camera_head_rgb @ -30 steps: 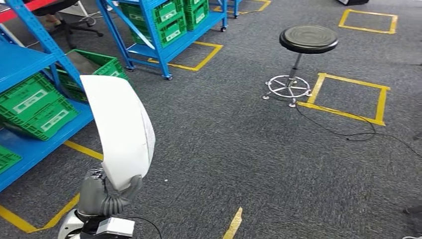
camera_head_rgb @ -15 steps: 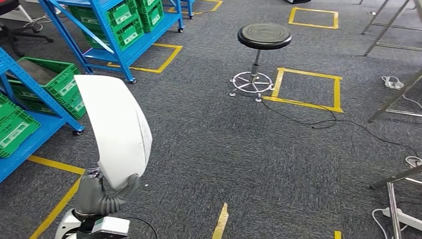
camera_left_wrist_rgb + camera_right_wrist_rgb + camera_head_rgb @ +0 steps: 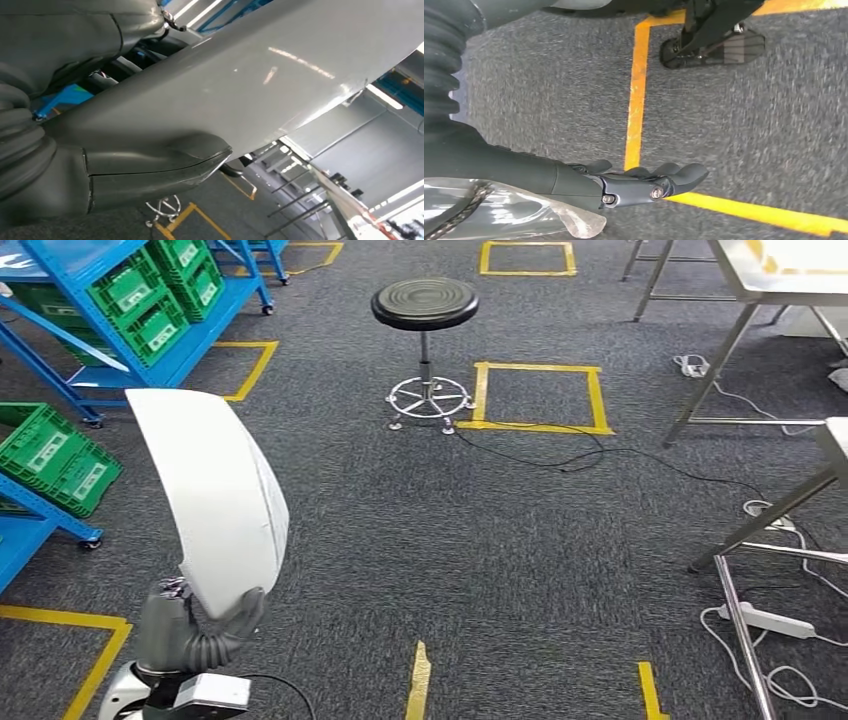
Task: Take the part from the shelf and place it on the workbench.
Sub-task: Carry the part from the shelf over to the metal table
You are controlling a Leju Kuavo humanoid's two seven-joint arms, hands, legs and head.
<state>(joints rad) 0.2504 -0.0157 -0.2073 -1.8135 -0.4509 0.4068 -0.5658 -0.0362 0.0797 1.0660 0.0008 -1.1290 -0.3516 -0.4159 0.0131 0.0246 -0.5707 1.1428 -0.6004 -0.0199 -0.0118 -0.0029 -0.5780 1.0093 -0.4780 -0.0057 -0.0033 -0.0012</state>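
Part (image 3: 215, 500): one white curved shell, broad, thin-walled, glossy. Carried upright in the air over the grey carpet, on no shelf and no table. Held at its lower edge by the left hand (image 3: 195, 630).

Grip: thumb (image 3: 155, 167) pressed flat against the smooth face, the dark fingers closed behind the shell; the hold is at one narrow end alone, the long body standing free above it.

Handling, as judged: light for its size, stiff enough to keep its curve, slippery on the gloss, liable to swing or twist about the single hold. Best set down low edge first, or steadied at its far rim.

Right hand (image 3: 644, 182): hanging over carpet and yellow floor tape, fingers loosely extended, holding nothing.

Surroundings: black stool (image 3: 425, 305) ahead; metal table (image 3: 740, 275) at the far right, likely the destination; blue shelf (image 3: 70, 260) with green crates (image 3: 55, 455) to the left.
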